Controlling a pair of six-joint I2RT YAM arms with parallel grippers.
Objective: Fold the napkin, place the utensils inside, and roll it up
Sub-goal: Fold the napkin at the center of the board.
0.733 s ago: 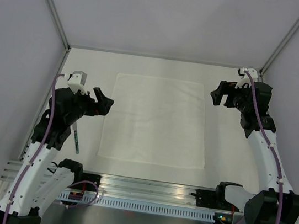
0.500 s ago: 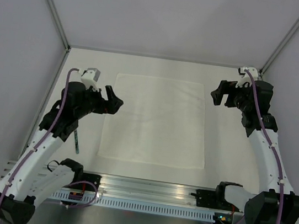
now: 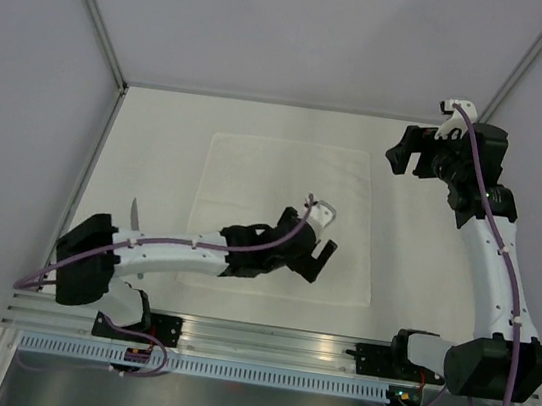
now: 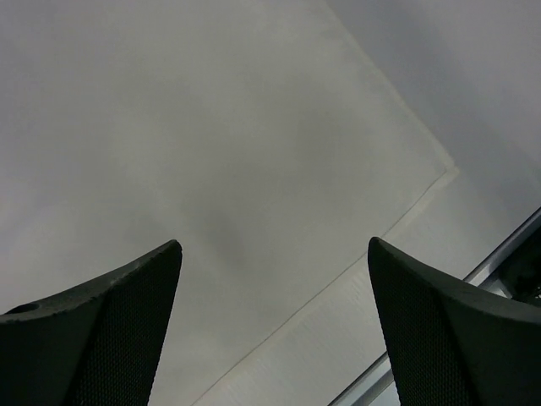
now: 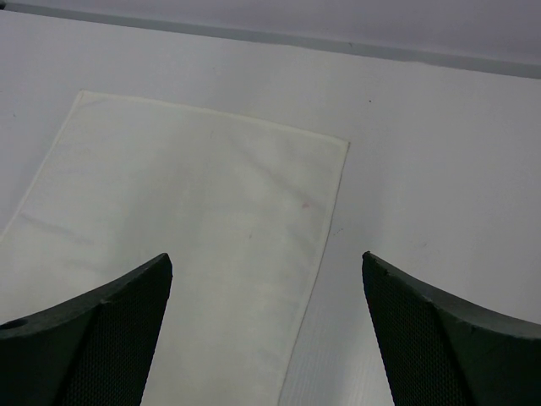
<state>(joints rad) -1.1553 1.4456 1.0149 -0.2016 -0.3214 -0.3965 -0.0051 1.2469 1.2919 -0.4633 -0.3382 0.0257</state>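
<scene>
Item one: napkin (image 3: 283, 190), white cloth, lying flat and unfolded on the table (image 3: 160, 127) between the two arms, long sides running near to far. Handling, as I judge it: light, soft and limp, with no stiffness to push against. Lifted, it should drape and drag, and a pinch in the middle would only bunch it. Best hold is at the corners or the hem just inside them, one per gripper, raised together for a straight fold. The near right corner (image 4: 446, 172) and the far right corner (image 5: 345, 144) both lie flush on the table, so I expect a finger must press and scrape to catch the single layer. Item two: utensils (image 3: 135, 208), of which I see only a thin grey tip at the left of the table, well apart from the napkin. The rest is hidden by the left arm, so I cannot tell the count. Likely stiff, slim and slippery; take across the shaft. Item three: left gripper (image 3: 310, 267), jaws wide apart, empty, over the napkin's near right part; not touching it. Item four: right gripper (image 3: 406, 167), jaws wide apart, empty, just right of the far right corner.
</scene>
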